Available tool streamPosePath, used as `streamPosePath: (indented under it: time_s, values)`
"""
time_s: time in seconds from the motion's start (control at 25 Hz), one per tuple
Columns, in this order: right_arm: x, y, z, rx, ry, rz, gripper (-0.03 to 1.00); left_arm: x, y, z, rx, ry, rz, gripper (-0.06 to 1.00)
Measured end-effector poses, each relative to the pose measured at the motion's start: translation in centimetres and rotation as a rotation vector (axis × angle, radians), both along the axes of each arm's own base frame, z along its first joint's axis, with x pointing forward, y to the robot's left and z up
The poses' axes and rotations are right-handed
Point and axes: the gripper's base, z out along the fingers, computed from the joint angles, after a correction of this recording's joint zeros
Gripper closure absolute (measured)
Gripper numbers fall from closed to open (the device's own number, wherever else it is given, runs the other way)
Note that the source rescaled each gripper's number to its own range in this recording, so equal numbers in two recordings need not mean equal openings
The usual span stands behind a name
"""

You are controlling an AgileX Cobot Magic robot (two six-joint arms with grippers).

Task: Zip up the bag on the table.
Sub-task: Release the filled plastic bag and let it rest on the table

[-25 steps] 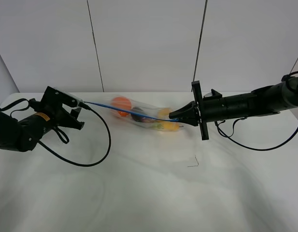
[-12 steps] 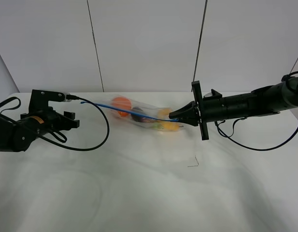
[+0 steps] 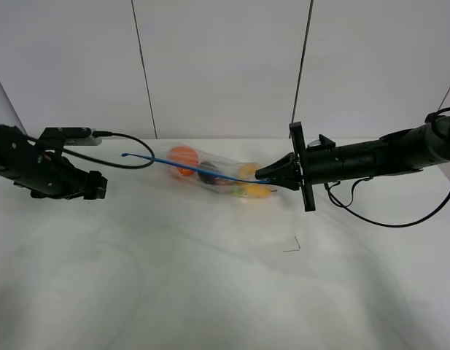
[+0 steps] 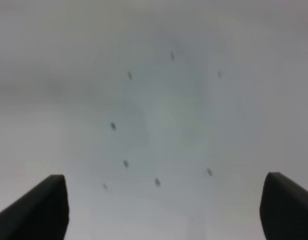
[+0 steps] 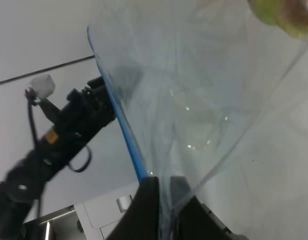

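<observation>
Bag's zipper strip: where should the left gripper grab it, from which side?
I'd pinch the zipper strip at its free left end, approaching from the exterior view's left. That end juts out past the produce, and the right gripper holds the other end.

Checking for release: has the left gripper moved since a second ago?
Yes. The left gripper has pulled back left, away from the wall seam and off the bag.

Clear glossy plastic bag (image 3: 226, 169), blue zip strip (image 3: 195, 168), smooth matt wht table (image 3: 210, 292)
</observation>
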Motion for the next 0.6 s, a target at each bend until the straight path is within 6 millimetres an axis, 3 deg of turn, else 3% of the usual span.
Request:
streamPosePath:
  time_s: [0.36, 0.6]
  values:
    - [0.0, 0.0, 0.0, -0.003, 0.0, 0.003, 0.97, 1.3, -0.2, 6.5, -0.06, 0.319, 0.049, -0.06]
    - [0.0, 0.0, 0.0, -0.005, 0.0, 0.005, 0.97, -0.9, -0.2, 8.0, -0.048, 0.578, -0.003, -0.06]
